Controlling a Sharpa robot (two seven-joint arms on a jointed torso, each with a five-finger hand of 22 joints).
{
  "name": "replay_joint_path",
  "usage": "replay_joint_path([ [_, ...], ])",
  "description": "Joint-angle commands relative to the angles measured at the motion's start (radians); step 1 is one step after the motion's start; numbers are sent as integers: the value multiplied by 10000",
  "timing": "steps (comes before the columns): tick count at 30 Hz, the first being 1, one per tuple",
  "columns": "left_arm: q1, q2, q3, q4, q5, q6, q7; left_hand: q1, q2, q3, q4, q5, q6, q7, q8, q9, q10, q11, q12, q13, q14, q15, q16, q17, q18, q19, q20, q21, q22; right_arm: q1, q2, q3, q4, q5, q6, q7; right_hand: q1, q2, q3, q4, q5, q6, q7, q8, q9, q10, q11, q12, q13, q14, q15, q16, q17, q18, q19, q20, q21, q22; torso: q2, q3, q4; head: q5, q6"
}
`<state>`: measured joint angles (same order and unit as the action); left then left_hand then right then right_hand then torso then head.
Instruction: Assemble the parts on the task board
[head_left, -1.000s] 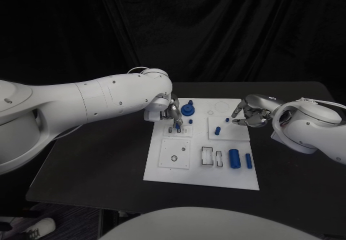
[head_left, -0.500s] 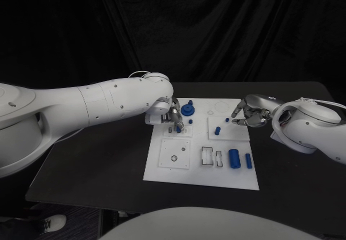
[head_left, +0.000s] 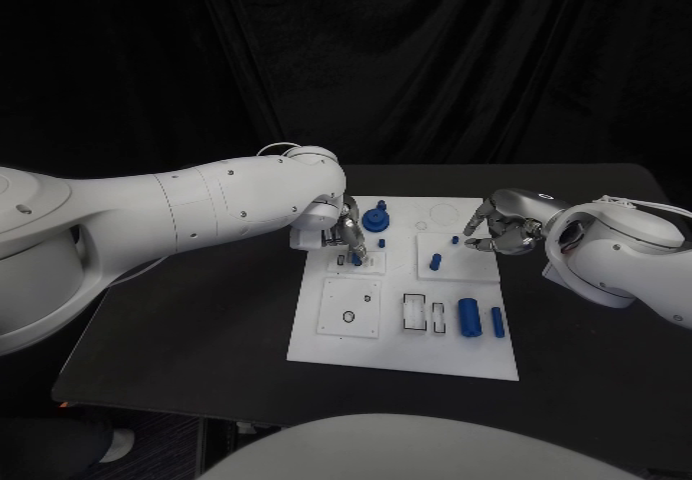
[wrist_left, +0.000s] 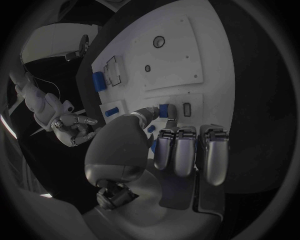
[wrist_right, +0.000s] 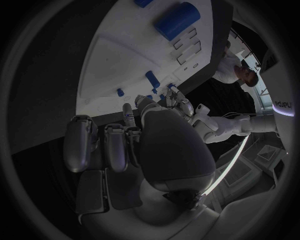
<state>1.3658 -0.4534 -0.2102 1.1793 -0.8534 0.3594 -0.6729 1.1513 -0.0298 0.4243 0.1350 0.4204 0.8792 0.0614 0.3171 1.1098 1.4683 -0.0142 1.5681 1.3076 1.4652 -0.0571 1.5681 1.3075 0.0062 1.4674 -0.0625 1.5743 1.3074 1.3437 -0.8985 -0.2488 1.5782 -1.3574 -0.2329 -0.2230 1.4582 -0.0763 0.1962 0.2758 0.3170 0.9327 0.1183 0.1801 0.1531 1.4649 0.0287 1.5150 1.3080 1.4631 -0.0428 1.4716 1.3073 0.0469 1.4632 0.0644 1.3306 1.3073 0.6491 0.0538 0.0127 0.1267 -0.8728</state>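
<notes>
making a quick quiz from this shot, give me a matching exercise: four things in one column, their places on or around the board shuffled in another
Things:
1 left hand
2 right hand
3 large blue cylinder
4 tall blue peg part

Places:
A lying at the task board's near right
B standing at its far edge
C over its far left part
D at its far right edge

Pairs: 1-C, 2-D, 3-A, 4-B

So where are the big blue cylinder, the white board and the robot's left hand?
Large blue cylinder (head_left: 469, 316): head view, middle of its side.
White task board (head_left: 397, 355): head view, bare near edge.
Left hand (head_left: 336, 222): head view, middle of the silver hand, fingers over the board's far left corner.
</notes>
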Motion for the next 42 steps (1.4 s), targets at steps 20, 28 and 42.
replay_joint_path([
  [20,-50,-12,-7,35,60,73,59,66,37,139,-94,39,59,-31,-109,-35,1025,15,27,2632,1056,-17,26,2633,-62,1034,-17,-35,2634,-26,-19,7,-4,-18,152,-182,93,14,89,-12,72,-40,10,-51,-27,323,55,-77,1664,731,53,-92,1154,146,-6,57,-131,1712,-1,1,6,33,2],
  [28,-80,15,-7,-74,60,-127,138,-342,112,-71,86,-1234,121,39,-355,-187,1025,83,27,2632,1056,46,26,2633,-62,1034,48,-35,2634,-26,-18,7,3,-18,178,-196,96,12,95,-13,76,-57,14,-61,-34,317,59,-83,1657,725,55,-108,1133,151,-16,58,-157,1703,4,3,1,11,2],
  [42,-191,39,-7,-188,60,-330,215,-808,191,-755,454,-2397,-129,318,-1184,-745,1025,331,27,2632,1056,257,26,2633,-62,1034,245,-35,2634,-26,-12,7,6,-18,290,-245,97,10,104,-11,81,-82,23,-76,-44,303,65,-95,1640,722,59,-114,1126,157,-27,60,-185,1694,2,4,-10,21,2],
])
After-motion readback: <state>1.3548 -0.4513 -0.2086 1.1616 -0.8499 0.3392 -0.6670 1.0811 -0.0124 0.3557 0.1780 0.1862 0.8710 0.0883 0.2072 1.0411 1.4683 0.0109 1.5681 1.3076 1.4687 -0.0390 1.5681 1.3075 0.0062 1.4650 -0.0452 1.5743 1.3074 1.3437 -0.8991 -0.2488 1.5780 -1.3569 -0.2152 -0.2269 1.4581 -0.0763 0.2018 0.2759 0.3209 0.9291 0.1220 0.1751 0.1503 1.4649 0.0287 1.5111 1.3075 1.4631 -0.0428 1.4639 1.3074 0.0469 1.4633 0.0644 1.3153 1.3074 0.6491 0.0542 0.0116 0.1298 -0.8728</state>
